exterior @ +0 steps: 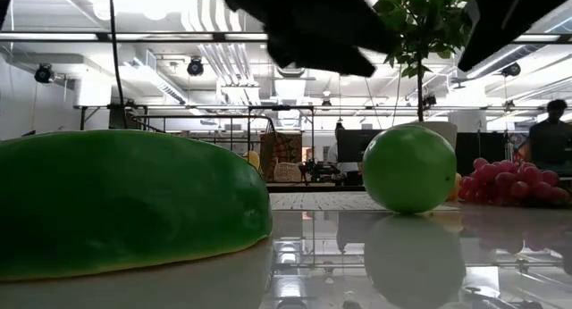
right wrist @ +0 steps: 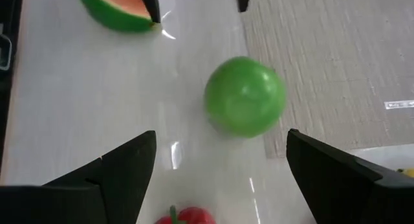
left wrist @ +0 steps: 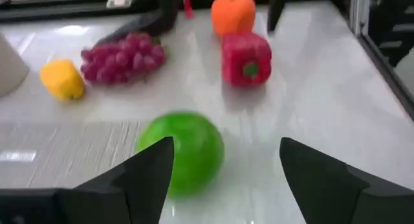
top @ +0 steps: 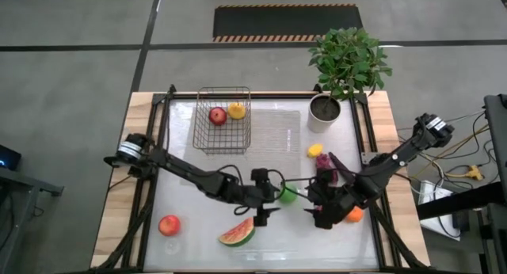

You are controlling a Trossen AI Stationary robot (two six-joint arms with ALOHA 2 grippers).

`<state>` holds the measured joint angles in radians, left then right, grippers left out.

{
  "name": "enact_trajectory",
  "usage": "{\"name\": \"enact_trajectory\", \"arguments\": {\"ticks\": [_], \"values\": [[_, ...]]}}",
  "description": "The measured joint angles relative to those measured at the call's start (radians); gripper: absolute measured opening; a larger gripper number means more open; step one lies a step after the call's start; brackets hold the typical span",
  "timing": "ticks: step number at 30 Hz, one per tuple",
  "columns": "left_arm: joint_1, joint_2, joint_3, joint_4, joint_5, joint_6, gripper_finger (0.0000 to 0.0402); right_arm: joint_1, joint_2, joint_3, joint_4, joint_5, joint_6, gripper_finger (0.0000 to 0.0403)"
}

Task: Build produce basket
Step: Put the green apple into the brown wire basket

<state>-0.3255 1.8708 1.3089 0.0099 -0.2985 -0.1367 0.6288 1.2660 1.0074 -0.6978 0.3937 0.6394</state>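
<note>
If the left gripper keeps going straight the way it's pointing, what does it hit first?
Most likely the green apple: it sits just ahead of the open left gripper, slightly off-centre toward one finger. Beyond it lie the red pepper and orange.

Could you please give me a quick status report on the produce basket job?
Left tool open, facing green apple. Right tool open, empty, opposite side of it. Basket holds two fruits. Nothing blocking the apple.

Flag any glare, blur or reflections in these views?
Low view: the glossy table mirrors the green apple and ceiling lights; the watermelon slice looms soft and close. Left wrist view: the apple is blurred, with glare on the table. Right wrist view: small glints beside the apple.
</note>
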Motion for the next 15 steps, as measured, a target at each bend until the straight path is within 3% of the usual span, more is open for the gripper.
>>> {"name": "enact_trajectory", "arguments": {"ticks": [11,15], "values": [[-0.005,0.013,-0.023,-0.007,-0.002,0.008,0.0264,0.008,0.126,-0.007,0.015,0.035,0.103,0.0327],[-0.014,-0.02,-0.047,-0.034,0.009,0.011,0.0264,0.008,0.2,-0.008,0.119,0.052,0.034,0.0328]]}}
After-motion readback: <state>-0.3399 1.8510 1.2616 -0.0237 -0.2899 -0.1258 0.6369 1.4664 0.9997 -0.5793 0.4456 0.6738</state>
